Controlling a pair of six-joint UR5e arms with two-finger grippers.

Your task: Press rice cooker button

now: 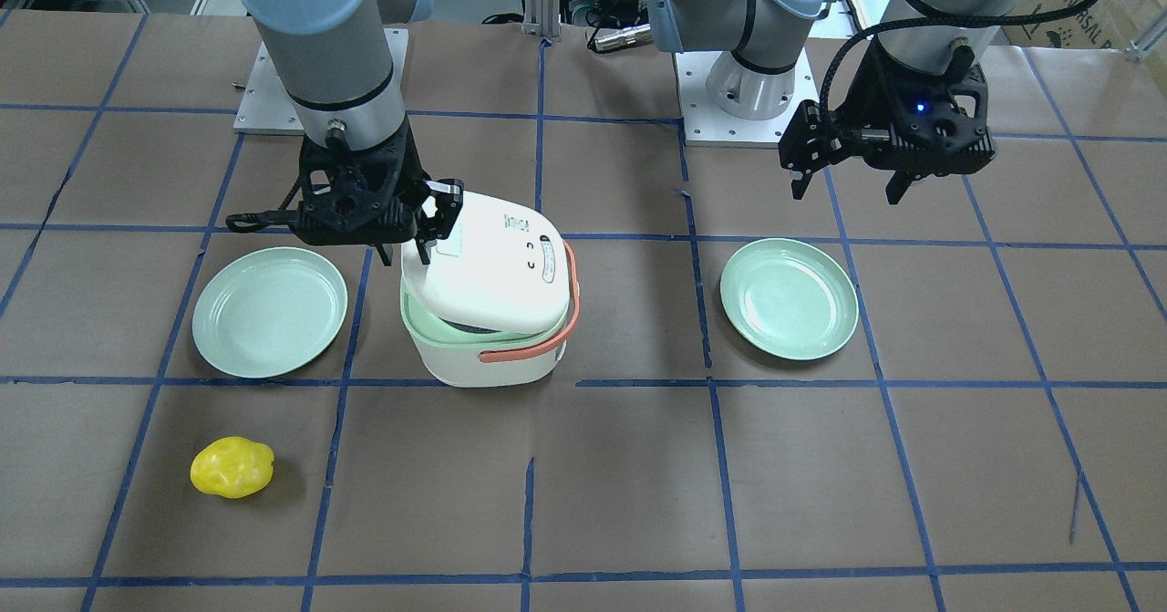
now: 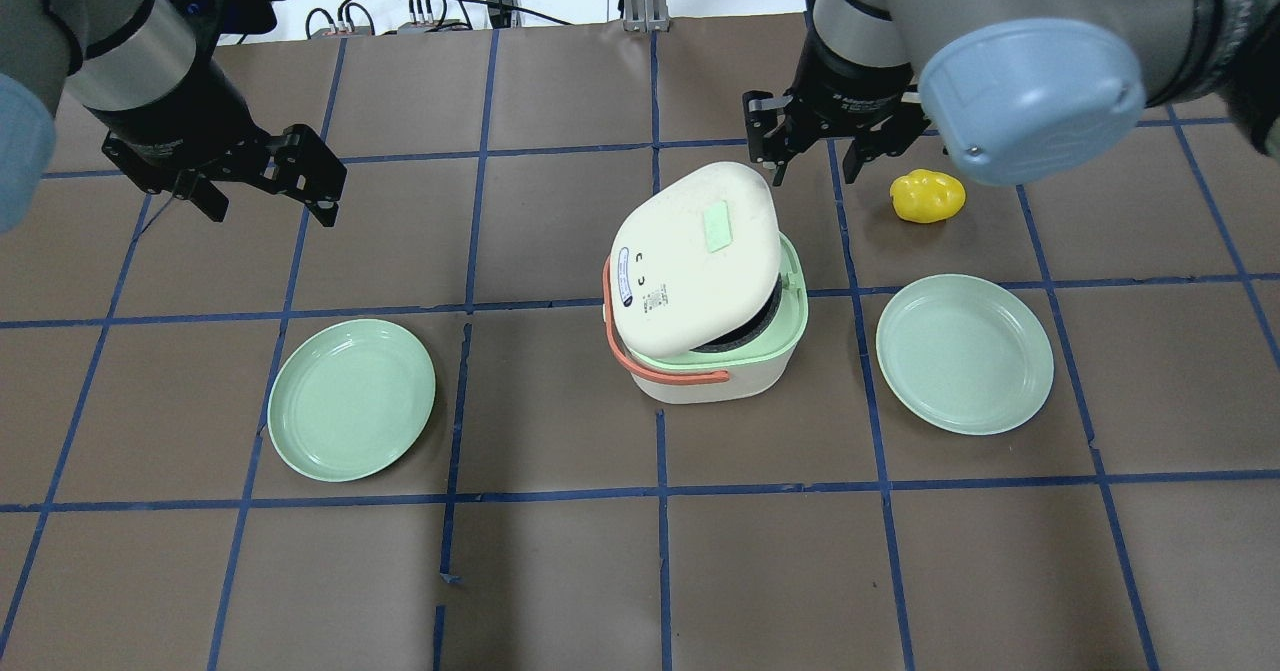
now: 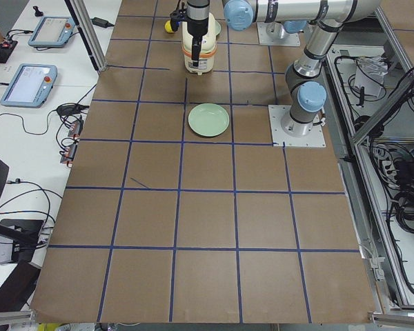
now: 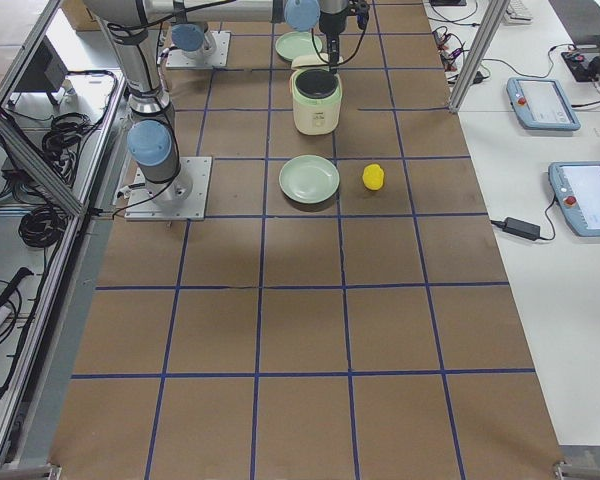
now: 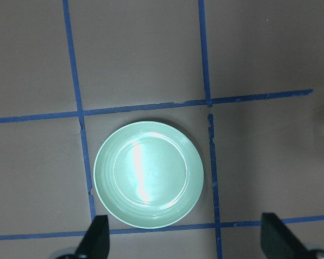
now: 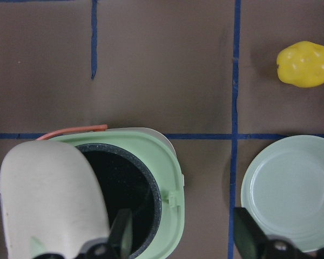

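Observation:
The white and green rice cooker (image 2: 700, 351) with an orange handle stands mid-table. Its white lid (image 2: 695, 251) is tilted up and ajar, and the dark inner pot (image 6: 124, 189) shows. A pale green button patch (image 2: 718, 224) sits on the lid. My right gripper (image 2: 815, 166) is open and empty, just above the cooker's far edge beside the lid; it also shows in the front view (image 1: 406, 254). My left gripper (image 2: 270, 209) is open and empty, well off to the cooker's left, above the table.
A green plate (image 2: 350, 398) lies left of the cooker, below my left gripper's camera (image 5: 148, 175). A second green plate (image 2: 965, 353) lies right of the cooker. A yellow lumpy fruit (image 2: 928, 196) lies beyond that plate, near my right gripper.

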